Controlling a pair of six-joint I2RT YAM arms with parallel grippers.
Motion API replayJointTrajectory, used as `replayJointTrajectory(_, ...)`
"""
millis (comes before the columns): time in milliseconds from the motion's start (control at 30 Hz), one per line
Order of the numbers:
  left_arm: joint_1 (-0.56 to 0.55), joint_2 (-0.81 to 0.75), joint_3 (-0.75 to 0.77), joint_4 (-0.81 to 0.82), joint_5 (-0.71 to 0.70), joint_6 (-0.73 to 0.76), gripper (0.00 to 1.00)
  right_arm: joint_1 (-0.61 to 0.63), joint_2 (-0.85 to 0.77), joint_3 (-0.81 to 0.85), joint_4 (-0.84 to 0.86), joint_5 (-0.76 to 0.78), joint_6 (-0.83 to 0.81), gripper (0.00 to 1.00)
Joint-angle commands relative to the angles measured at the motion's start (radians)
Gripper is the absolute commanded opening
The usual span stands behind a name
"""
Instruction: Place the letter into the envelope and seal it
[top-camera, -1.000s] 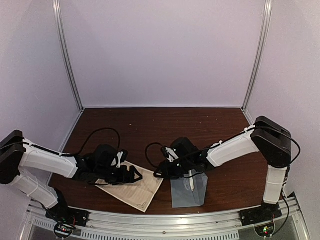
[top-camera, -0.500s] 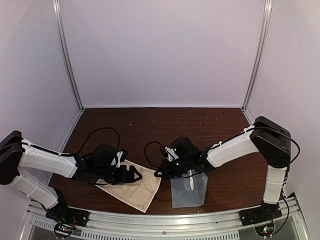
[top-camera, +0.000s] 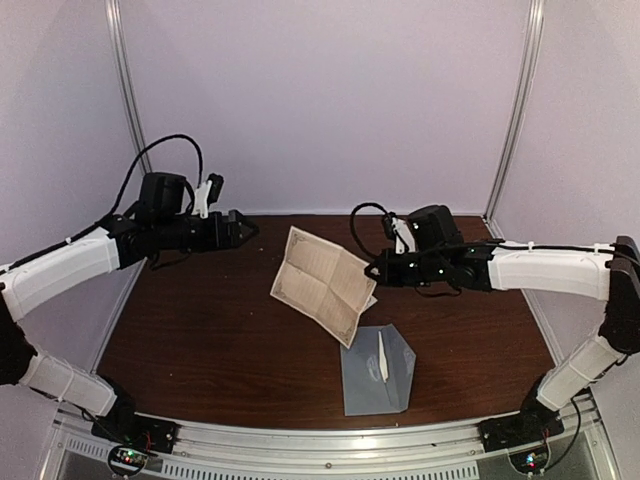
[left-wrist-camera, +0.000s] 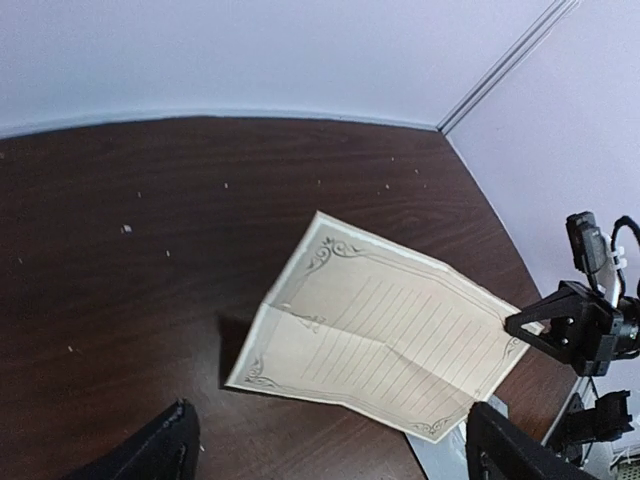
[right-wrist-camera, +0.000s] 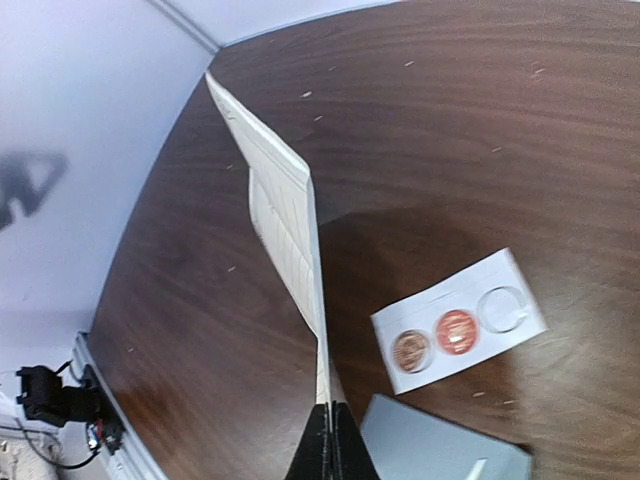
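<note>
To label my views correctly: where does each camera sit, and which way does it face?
Top external: above and behind the bases, looking down on the table; both arms show.
Left wrist: on the left hand, facing down toward the letter; its open fingers show.
Right wrist: on the right hand, looking along the letter edge-on, over the sticker card; its shut fingers show.
Shared: both wrist views show the letter and a corner of the envelope.

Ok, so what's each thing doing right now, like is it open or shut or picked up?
Letter: opened out, creased, held by one edge above the table.
Right gripper: shut on the letter.
Left gripper: open, holding nothing, up in the air.
Envelope: flat on the table, flap looks open, not sealed.
Sticker card: lying on the table, two red stickers on it, one spot empty.
</note>
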Motion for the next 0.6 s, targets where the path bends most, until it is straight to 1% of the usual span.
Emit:
replayJointTrajectory(0, 0.063, 0.084, 0.183, -0.098, 0.079, 0.203, 0.94, -0.109, -0.048, 0.051, -0.193, 0.096, -0.146, 0.00)
replayJointTrajectory(100, 0.083, 0.123, 0.236, -0.052, 0.083, 0.231, 0.94, -0.159, -0.071, 0.103, -0.246, 0.102, -0.189, 0.00)
replayJointTrajectory(267, 0.085, 0.128, 0.138, 0.136, 0.120, 0.215, 0.94, -0.166, -0.056, 0.236, -0.352, 0.026, -0.266, 0.00)
replayJointTrajectory(433, 0.084, 0.169, 0.098, 0.178, 0.281, 0.269, 0.93, -0.135, -0.034, 0.322, -0.442, -0.079, -0.331, 0.00)
replayJointTrajectory(567, 0.083, 0.174, 0.067, 0.224, 0.409, 0.277, 0.92, -0.073, -0.020, 0.388, -0.527, -0.156, -0.393, 0.00)
